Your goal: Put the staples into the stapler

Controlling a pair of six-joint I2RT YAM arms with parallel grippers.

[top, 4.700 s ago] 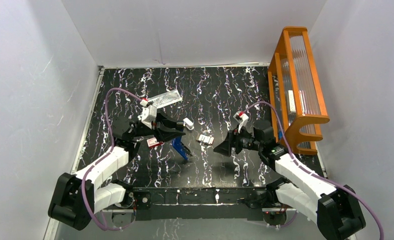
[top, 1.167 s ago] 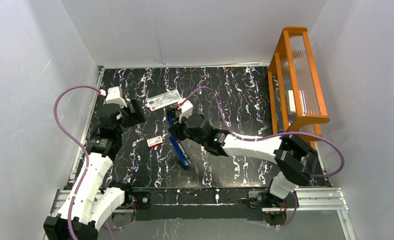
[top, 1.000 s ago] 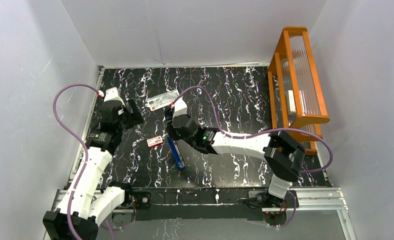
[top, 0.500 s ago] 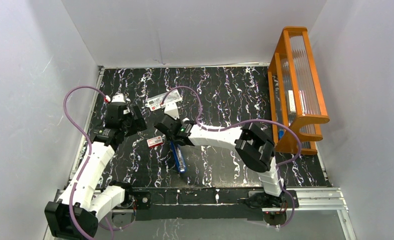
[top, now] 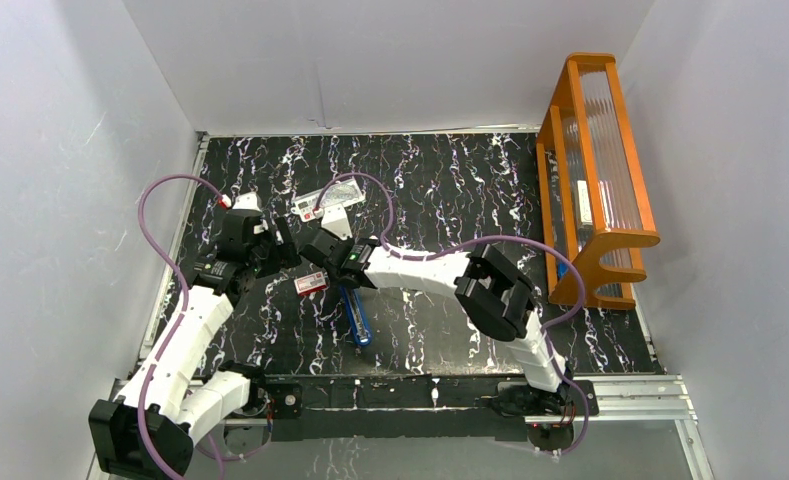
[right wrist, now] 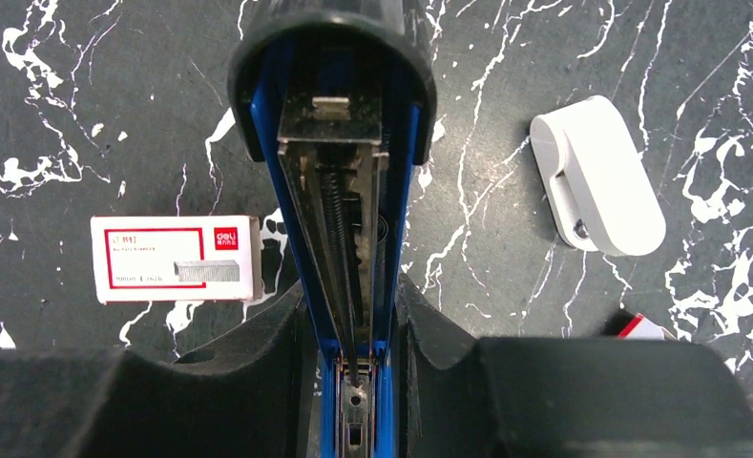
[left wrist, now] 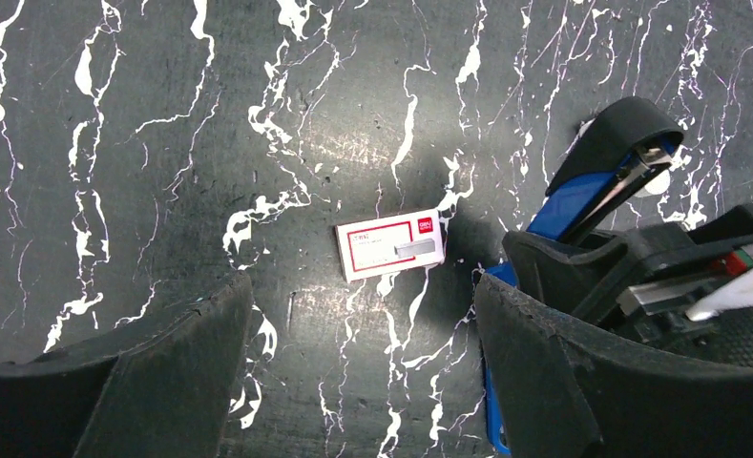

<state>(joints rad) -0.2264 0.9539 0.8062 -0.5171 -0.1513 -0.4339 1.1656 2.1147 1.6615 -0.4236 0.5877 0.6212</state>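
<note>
Grips the stapler point(right wrist: 348, 181) with the right gripper point(right wrist: 350, 329), black fingers point(right wrist: 253, 348) pressed against its two blue sides. Has it hinged open on the black marbled table point(top: 450, 190), black-capped end raised toward the right wrist camera, silver rail and coiled spring bare between the blue walls. Hangs the left gripper point(left wrist: 361, 286) just left of the stapler, jaws spread wide, nothing between them but tabletop. Leaves the red-and-white staple box point(left wrist: 391, 244) lying flat, label up, just left of the stapler and apart from it, below the left gripper's gap and touched by neither finger. Elsewhere: a small white plastic piece point(right wrist: 596, 176) just right of the stapler, a flat clear packet point(top: 330, 198) beyond its far end, an orange rack point(top: 595, 170) well to its right against the wall.
</note>
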